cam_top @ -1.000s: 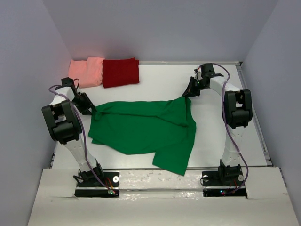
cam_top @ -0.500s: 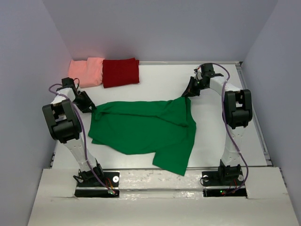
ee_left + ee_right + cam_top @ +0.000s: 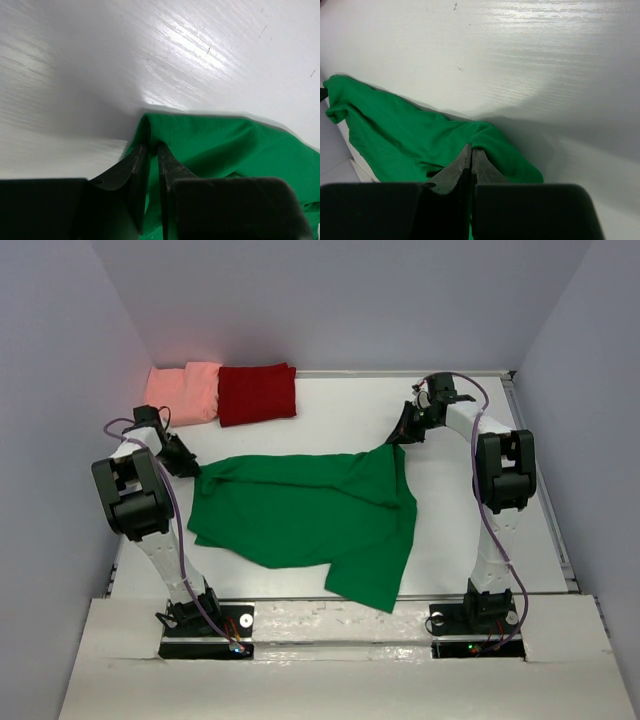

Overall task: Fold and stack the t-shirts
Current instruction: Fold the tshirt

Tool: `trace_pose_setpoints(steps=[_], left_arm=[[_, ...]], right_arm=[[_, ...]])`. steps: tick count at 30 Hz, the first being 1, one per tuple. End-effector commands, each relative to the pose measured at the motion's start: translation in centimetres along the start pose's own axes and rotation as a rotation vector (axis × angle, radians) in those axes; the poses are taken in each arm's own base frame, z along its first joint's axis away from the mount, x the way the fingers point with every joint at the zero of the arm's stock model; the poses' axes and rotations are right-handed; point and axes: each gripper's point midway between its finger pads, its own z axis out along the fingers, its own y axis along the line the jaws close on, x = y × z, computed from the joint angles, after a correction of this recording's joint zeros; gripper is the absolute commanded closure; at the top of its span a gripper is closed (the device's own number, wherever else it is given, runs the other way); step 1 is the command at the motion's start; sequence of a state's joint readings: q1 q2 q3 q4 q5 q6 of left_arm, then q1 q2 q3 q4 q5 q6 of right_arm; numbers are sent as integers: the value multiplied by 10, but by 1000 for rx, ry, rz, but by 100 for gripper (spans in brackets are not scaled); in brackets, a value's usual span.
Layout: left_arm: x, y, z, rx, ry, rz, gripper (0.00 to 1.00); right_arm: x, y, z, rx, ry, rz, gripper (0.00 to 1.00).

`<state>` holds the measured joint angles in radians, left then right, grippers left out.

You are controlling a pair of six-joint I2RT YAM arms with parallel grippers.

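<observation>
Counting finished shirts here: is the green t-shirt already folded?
No, the green t-shirt lies spread open and rumpled across the middle of the table.

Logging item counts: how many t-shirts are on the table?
3. The green t-shirt lies spread in the middle; the pink t-shirt and dark red t-shirt sit folded side by side, far left. More could hide beneath.

Matt green t-shirt (image 3: pixel 300 510) cloth, glossy table (image 3: pixel 350 410)
</observation>
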<state>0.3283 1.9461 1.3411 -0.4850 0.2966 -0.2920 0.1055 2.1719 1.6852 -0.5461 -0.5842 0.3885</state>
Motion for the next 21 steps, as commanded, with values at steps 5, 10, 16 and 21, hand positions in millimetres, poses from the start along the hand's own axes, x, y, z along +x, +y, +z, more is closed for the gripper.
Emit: trace_pose_setpoints(steps=[5, 10, 16, 21], left_arm=[[-15, -8, 3, -2, -38, 6, 93], [-24, -11, 3, 0, -53, 7, 100], [-40, -18, -3, 1, -86, 12, 100], [-59, -29, -9, 27, -110, 17, 100]], right_arm=[[-12, 7, -1, -33, -29, -40, 100], [-9, 6, -2, -34, -23, -43, 100], [-4, 3, -1, -27, -12, -43, 100], [-1, -2, 0, -2, -8, -41, 100]])
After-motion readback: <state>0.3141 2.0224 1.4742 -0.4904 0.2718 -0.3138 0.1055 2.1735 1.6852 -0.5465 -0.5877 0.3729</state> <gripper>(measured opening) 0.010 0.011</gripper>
